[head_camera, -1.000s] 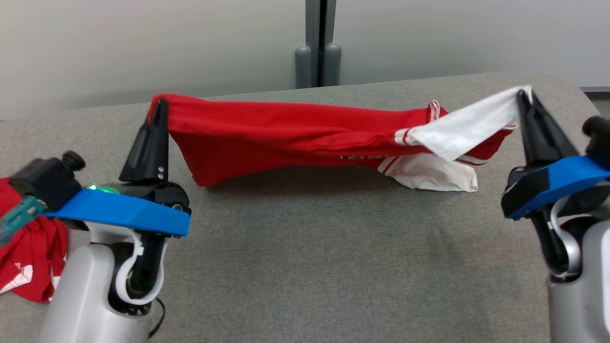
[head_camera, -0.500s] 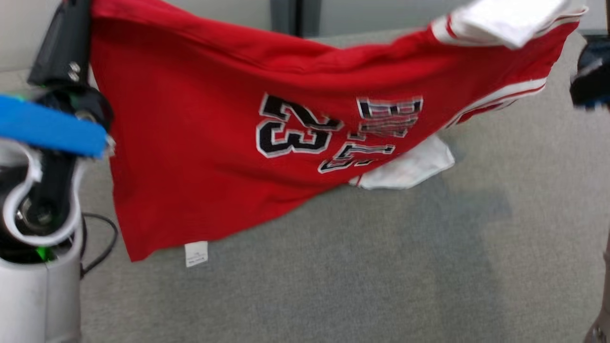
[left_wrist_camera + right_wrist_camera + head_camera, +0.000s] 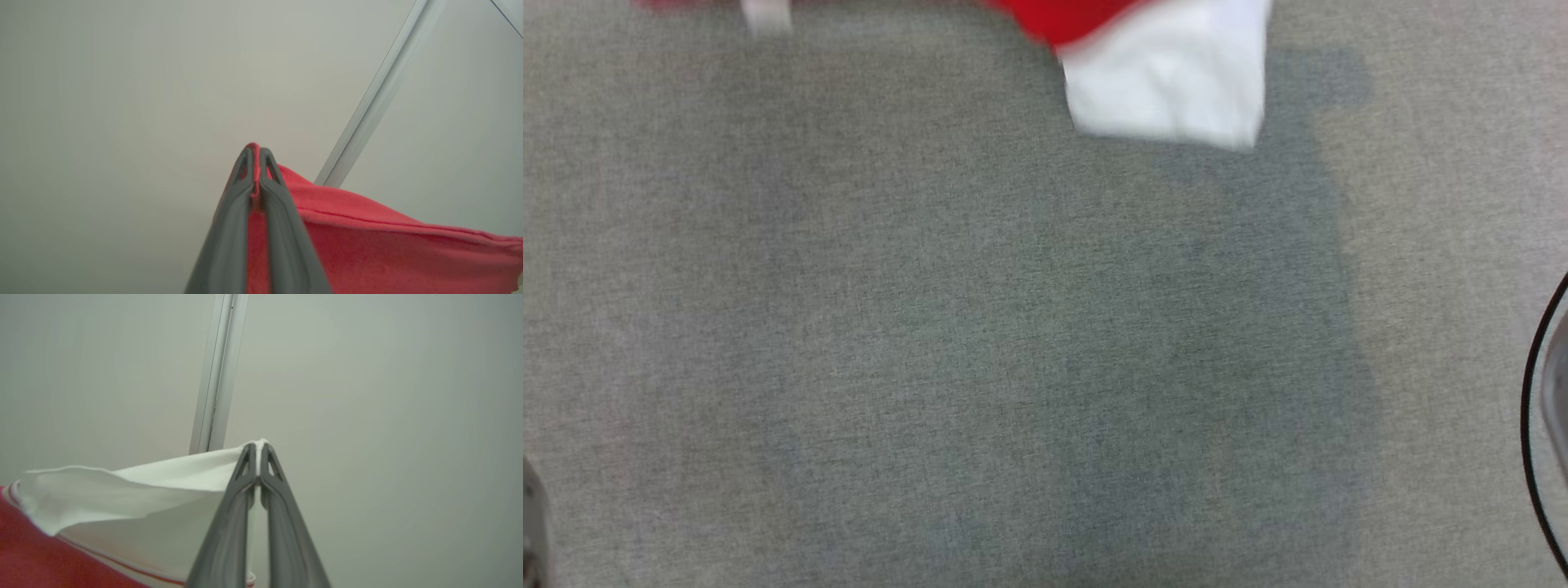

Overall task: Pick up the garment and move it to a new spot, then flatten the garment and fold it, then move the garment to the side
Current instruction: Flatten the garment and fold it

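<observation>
The left gripper [image 3: 256,153] pinches the red edge of the red-and-white garment [image 3: 367,245]; the right gripper [image 3: 258,449] pinches its white end; the cloth spans arm to arm, long axis between them, hanging at the head view's top edge over the grey table [image 3: 931,327].

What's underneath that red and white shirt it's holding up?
Under the garment lies the grey table, darkened by the garment's shadow. Its white hanging part covers a patch of table, so what is there cannot be seen.
</observation>
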